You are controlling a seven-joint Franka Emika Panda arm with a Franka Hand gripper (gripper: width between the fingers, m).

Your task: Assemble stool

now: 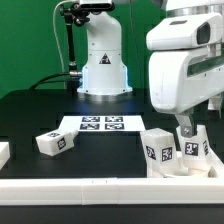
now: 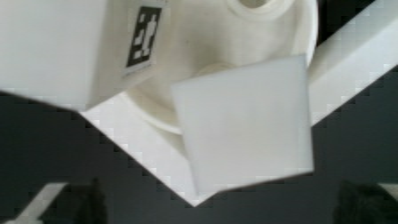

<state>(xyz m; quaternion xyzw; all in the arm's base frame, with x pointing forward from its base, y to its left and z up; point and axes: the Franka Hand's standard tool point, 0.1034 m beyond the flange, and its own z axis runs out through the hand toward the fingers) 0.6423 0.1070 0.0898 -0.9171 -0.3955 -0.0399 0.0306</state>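
In the exterior view my gripper (image 1: 196,125) hangs over a cluster of white stool parts at the front of the exterior view's right. Two tagged legs (image 1: 160,149) (image 1: 195,150) stand there against the low seat (image 1: 183,168). A third leg (image 1: 55,142) lies on the table at the exterior view's left. In the wrist view a tagged leg (image 2: 107,55) and a plain white leg face (image 2: 246,130) cover part of the round seat rim (image 2: 294,60). My gripper (image 2: 214,203) is open, its dark fingertips (image 2: 63,203) wide apart and holding nothing.
The marker board (image 1: 100,124) lies in the middle of the black table, in front of the robot base (image 1: 103,60). A long white border rail (image 1: 100,186) runs along the front; rails (image 2: 128,132) meet in a corner under the parts. A white piece (image 1: 3,152) sits at the left edge.
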